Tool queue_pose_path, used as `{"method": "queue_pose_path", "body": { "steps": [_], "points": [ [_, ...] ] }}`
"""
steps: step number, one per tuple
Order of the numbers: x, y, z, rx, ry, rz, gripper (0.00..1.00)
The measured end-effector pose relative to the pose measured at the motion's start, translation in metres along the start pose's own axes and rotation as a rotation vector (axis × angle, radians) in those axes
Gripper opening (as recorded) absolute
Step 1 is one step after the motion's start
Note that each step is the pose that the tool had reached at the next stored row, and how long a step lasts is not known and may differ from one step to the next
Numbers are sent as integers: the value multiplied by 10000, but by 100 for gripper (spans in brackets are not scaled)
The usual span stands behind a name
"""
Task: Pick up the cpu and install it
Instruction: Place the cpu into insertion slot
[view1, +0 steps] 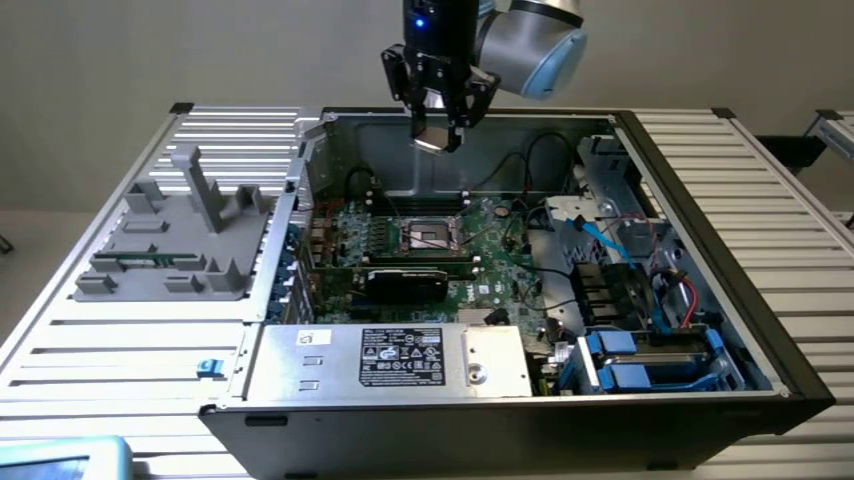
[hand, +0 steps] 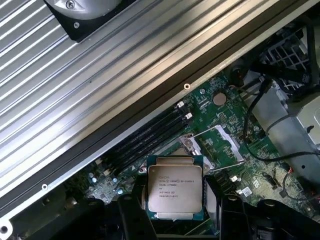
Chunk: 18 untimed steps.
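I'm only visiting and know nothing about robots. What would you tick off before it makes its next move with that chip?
1. cpu gripped by the hand: ok, pinched at two opposite edges.
2. cpu sitting flat in the grip: ok, its printed top looks level, not tilted.
3. Socket on the motherboard free: ok, nothing appears to lie in it.
4. cpu down at the socket: not ok, the hand hangs high above the open computer case.
5. cpu's corners turned to match the socket: not ok, the cpu is turned at an angle to the motherboard.
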<state>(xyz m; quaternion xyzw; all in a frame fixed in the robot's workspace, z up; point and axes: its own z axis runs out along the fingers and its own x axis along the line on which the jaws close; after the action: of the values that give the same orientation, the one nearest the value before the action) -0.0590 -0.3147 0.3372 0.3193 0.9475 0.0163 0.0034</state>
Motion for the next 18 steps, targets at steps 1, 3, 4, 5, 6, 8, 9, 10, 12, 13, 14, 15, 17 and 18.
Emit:
{"method": "queue_pose_path", "body": {
  "steps": [1,3,4,5,6,8,9,10,12,13,14,15,17,18],
  "points": [
    [0,0,1,-1,-5,163,55],
    [0,0,2,-3,-16,491,55],
    [0,0,2,-3,-22,652,55],
    [0,0,3,-4,-27,814,55],
    [0,0,4,-4,-32,976,55],
    [0,0,4,-4,-43,1299,55],
    [0,0,5,-5,-49,1476,55],
    [0,0,6,-6,-54,1637,55],
    [0,0,7,-8,-65,1960,55],
    [0,0,8,-9,-71,2122,55],
    [0,0,8,-8,-76,2285,55],
    [0,0,9,-9,-81,2445,55],
    [0,0,10,-10,-92,2784,55],
    [0,0,11,-12,-98,2946,55]
  ]
}}
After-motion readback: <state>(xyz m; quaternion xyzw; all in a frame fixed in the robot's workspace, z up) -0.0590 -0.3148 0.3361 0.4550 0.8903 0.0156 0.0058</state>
